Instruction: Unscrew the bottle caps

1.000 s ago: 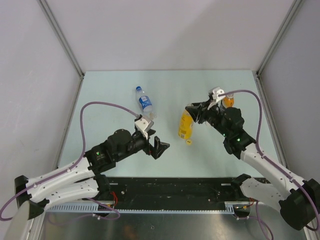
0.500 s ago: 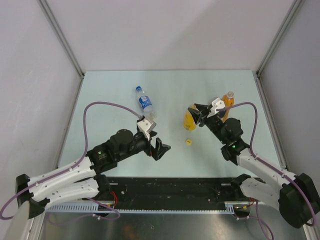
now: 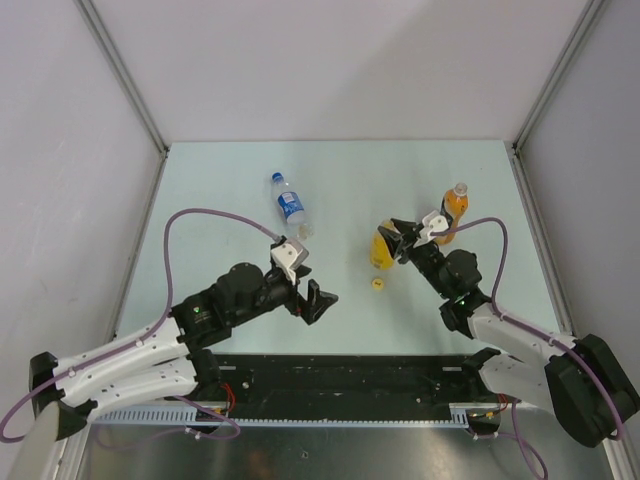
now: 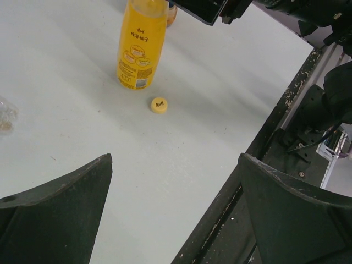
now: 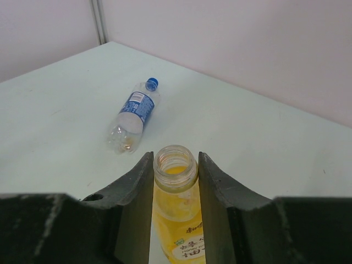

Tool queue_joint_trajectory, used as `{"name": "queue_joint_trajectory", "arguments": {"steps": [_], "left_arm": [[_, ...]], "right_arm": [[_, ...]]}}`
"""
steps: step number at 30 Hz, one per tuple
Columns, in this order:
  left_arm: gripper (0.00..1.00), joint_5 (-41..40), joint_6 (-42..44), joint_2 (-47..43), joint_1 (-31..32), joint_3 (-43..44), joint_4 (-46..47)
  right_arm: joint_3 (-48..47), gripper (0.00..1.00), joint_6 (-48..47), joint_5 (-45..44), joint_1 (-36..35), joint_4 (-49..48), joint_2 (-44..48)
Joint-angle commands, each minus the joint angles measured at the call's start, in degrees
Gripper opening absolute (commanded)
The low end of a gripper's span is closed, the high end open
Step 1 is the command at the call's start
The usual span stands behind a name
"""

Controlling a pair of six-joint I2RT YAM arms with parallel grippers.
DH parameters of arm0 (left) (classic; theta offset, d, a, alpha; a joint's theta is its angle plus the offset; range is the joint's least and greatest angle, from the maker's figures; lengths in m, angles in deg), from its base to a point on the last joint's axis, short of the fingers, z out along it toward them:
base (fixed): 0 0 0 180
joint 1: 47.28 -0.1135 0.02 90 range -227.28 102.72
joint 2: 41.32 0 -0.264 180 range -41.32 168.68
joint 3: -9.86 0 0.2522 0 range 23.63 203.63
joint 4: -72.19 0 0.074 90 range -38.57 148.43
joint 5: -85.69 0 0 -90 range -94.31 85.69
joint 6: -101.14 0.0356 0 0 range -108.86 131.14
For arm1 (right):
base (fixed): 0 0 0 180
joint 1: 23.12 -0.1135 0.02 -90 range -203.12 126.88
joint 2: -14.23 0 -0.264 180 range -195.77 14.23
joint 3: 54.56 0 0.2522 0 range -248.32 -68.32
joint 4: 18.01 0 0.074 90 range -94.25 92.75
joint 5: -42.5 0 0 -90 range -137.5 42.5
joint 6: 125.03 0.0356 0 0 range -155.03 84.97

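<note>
1. The right hand [image 5: 175, 165] is closed narrowly on the open neck of the yellow bottle [image 3: 379, 252]. In the right wrist view its two fingers [image 5: 137, 187] press against the neck from either side. The mouth is bare, with yellow liquid visible inside.
2. The yellow bottle stands upright on the tabletop [image 3: 220, 180], a little right of the middle and roughly halfway between the near and far edges.
3. The yellow cap [image 3: 377, 283] is off its bottle. It lies flat on the tabletop just beside the bottle's base, on the near-edge side and not touching it. The left wrist view shows its printed top facing up.
4. The left hand [image 3: 318, 298] is spread wide and holds nothing. It hovers left of the yellow cap, toward the near edge, well apart from every bottle.
5. The clear bottle [image 3: 289, 208] lies on its side left of the middle, toward the far edge. It has a blue label around its body, and its blue cap [image 3: 276, 178] is on, pointing at the far edge.
6. The orange bottle [image 3: 455, 206] stands upright toward the right edge, farther back than the yellow bottle, with its pale cap [image 3: 460, 187] on top. It is close to the wrist behind the right hand, and I cannot tell whether the two touch.
</note>
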Motion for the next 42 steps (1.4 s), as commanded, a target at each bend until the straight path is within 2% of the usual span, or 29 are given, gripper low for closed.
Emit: {"name": "queue_joint_trajectory", "arguments": {"steps": [1,4,6,8,11,19,24,33,37,42], "left_arm": [[0.99,-1.0,0.2,-1.6,-0.3,-0.8,1.7],[0.99,-1.2,0.2,-1.5,-0.3,-0.9,1.7],[0.99,-1.3,0.2,-1.1,-0.3,-0.7,1.7],[0.99,-1.4,0.1,-0.8,-0.3,-0.6,1.7],[0.99,-2.6,-0.5,-0.5,-0.3,-0.5,1.6],[1.0,-6.1,-2.5,-0.4,-0.3,-0.8,1.3],[0.99,-6.5,-3.9,-0.1,-0.4,-0.9,0.9],[0.99,-10.4,-6.3,0.5,-0.9,-0.6,-0.7],[1.0,-9.3,-8.1,2.4,-3.2,-0.1,-2.2],[0.99,-4.0,-10.8,7.2,-8.7,0.2,-3.4]], "right_arm": [[1.1,0.22,-0.5,-1.2,0.0,-5.1,1.6],[1.6,0.55,-0.1,-1.0,0.0,-4.6,2.9],[1.6,0.72,0.2,-1.1,0.0,-3.9,4.0],[1.5,0.82,0.9,-1.9,0.0,-3.1,5.2],[1.0,0.91,2.0,-2.5,0.0,-1.4,7.9],[-4.6,0.97,3.7,0.1,0.0,8.2,14.6],[-6.7,0.98,6.8,1.1,0.1,10.0,18.2],[-11.4,0.98,8.0,1.9,0.3,17.6,19.8],[-12.2,0.98,8.6,1.7,0.7,20.4,19.5],[-12.5,0.98,9.5,2.6,2.0,22.1,19.2]]}}
